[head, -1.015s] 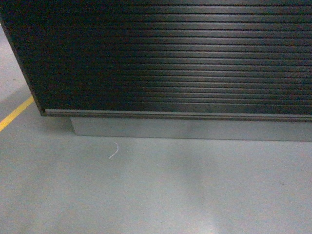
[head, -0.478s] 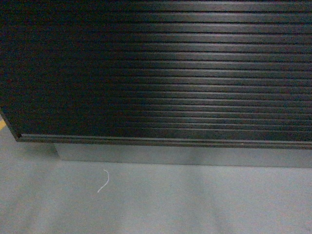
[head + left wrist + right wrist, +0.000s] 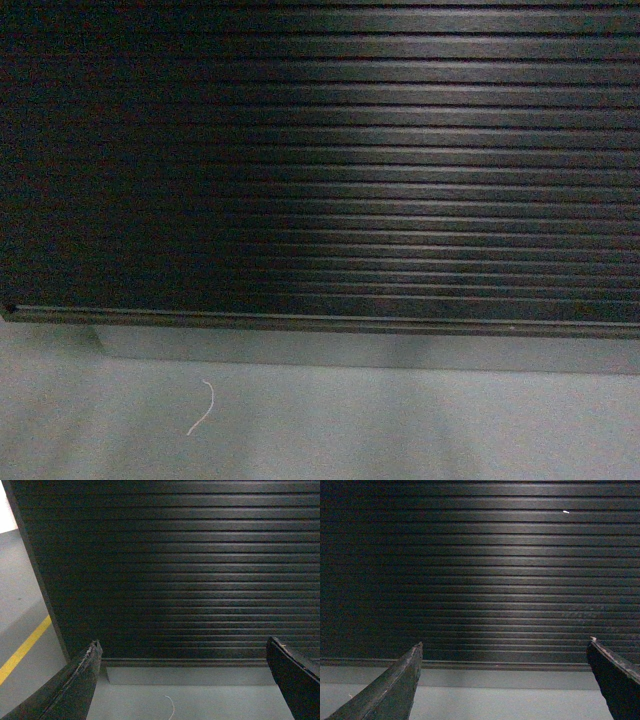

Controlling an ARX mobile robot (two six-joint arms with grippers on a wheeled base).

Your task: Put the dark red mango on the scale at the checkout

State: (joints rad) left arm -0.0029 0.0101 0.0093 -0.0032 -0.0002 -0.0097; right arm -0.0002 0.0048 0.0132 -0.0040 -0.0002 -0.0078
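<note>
The checkout [image 3: 330, 160] fills most of the head view as a black, horizontally ribbed front panel above a pale plinth. Its ribbed front [image 3: 170, 570] also fills the left wrist view, and the same ribbed front [image 3: 485, 570] fills the right wrist view. My left gripper [image 3: 182, 647] is open, its two dark fingers far apart with the ribbed front, plinth and floor seen between them. My right gripper [image 3: 505, 647] is open too and holds nothing. The dark red mango and the scale are out of view. Neither gripper shows in the head view.
Grey floor [image 3: 330, 430] runs below the counter, with a small white curl of thread [image 3: 202, 410] on it, also the thread [image 3: 171, 707] between the left fingers. The counter's left corner and a yellow floor line [image 3: 22, 650] lie at the left.
The counter front has grown larger and slid down and left in the head view. The yellow floor line has left that view, and the thread has moved lower.
</note>
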